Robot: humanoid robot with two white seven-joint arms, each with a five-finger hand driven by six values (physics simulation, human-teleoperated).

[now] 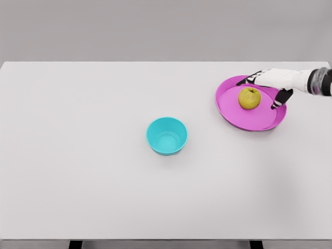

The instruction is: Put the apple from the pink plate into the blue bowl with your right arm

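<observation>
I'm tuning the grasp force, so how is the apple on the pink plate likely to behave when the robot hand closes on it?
The apple looks round and smooth, so it may roll across the pink plate if nudged off-center. It appears firm, probably holding shape under a squeeze. The right robot hand, fingers spread beside it, likely needs contact on opposite sides to stop slipping.

Simulated test scene: bare white table (78, 181), blank grey backdrop (155, 26)

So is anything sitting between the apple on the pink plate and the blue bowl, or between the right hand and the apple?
Nothing visible. The right hand is already spread around the apple on the pink plate, and only bare white table lies between the plate and the blue bowl.
</observation>
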